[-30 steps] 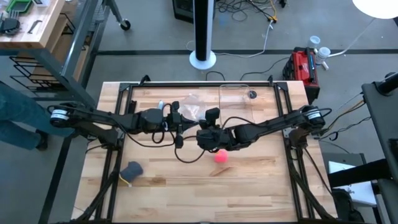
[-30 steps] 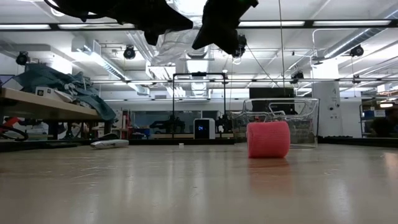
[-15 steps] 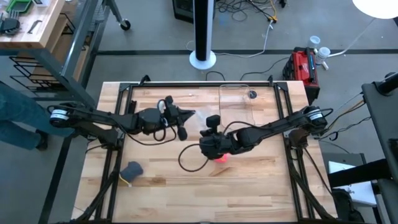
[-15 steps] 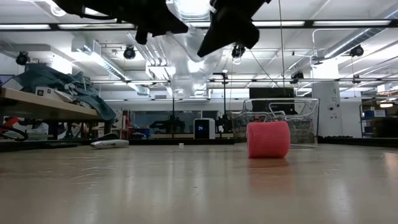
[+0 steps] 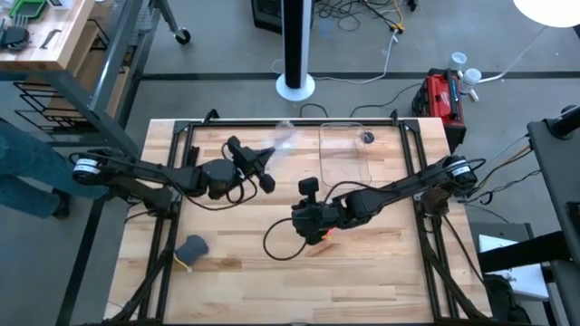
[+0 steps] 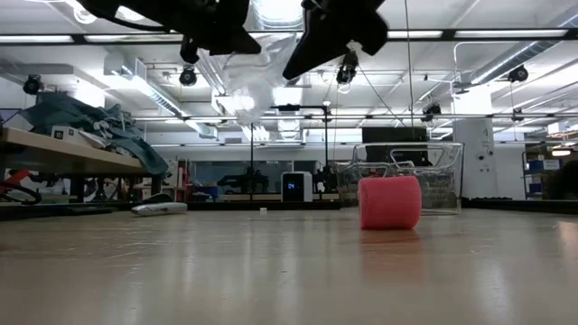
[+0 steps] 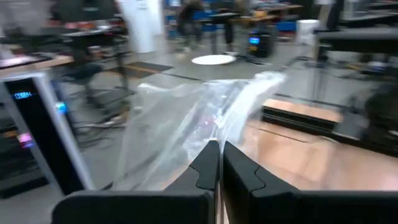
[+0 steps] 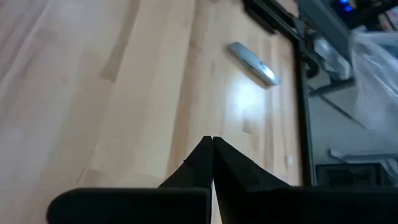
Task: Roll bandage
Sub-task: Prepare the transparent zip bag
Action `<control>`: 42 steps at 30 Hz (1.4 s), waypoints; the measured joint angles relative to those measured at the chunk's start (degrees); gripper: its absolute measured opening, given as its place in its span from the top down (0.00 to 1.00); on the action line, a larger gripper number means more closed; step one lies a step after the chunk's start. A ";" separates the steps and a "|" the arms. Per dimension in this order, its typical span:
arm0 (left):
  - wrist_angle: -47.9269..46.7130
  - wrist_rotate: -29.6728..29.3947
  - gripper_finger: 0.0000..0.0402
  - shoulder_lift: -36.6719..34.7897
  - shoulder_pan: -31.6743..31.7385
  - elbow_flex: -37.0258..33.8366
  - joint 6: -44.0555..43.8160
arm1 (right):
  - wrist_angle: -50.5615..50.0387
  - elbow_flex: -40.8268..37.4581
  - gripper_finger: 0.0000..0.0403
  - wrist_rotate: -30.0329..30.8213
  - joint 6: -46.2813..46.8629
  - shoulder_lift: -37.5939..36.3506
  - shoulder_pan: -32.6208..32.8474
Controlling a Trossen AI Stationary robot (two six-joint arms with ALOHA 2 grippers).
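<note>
The bandage [image 6: 389, 202] is a compact pink roll standing on end on the table. From above only a sliver of the bandage [image 5: 326, 234] shows beside my right gripper [image 5: 304, 228]. That gripper [image 8: 211, 142] is shut with nothing in it and hangs well above the roll, slanting down. My left gripper [image 5: 269, 154] is at the table's far middle, held level and shut on a clear crinkled plastic bag [image 5: 282, 140]. My left gripper pinches a bunched part of the clear bag [image 7: 214, 127] between its two fingers, which lie level and point toward the table's far right. The bag [image 6: 257, 81] billows out past the fingertips and hangs slack, clear of the table.
A clear plastic box [image 5: 343, 149] stands at the far edge, right of the bag. A dark grey-blue lump [image 5: 192, 246] lies near the front left. A person [image 5: 27, 172] stands beyond the table's left side. Bare wood lies in front of the roll.
My left gripper has swung at the wrist toward the table's far edge, carrying the bag away from my right gripper. My right gripper has moved toward the near edge and tipped down, so that it now covers most of the roll from above. The roll has stayed put.
</note>
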 joint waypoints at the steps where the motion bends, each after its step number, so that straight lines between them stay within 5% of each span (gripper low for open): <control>1: 0.02 0.30 1.00 0.00 -0.01 0.00 0.00 | 0.46 0.00 1.00 0.79 0.15 0.00 -0.10; 12: -3.34 0.07 1.00 0.00 -1.13 0.00 7.67 | -2.44 -1.38 1.00 1.76 9.23 -5.56 -1.00; 14: -4.36 4.24 1.00 0.00 -1.21 0.00 8.95 | -1.71 -2.60 1.00 0.34 10.23 -8.02 -1.58; 18: -3.44 13.33 1.00 0.04 -1.21 0.02 9.06 | 3.00 -4.66 1.00 -2.10 6.24 -11.44 -2.15; 25: -6.66 13.47 1.00 0.13 -1.14 2.32 5.97 | 6.16 -3.69 0.99 -2.22 -4.23 -9.80 -1.27; 36: -15.22 15.23 1.00 0.13 -1.04 5.53 2.06 | 6.53 0.23 0.72 7.78 -10.72 -5.81 -1.06; 42: -11.98 21.36 1.00 0.13 -1.03 5.57 1.99 | 7.90 0.32 0.60 8.57 -12.84 -4.54 -1.24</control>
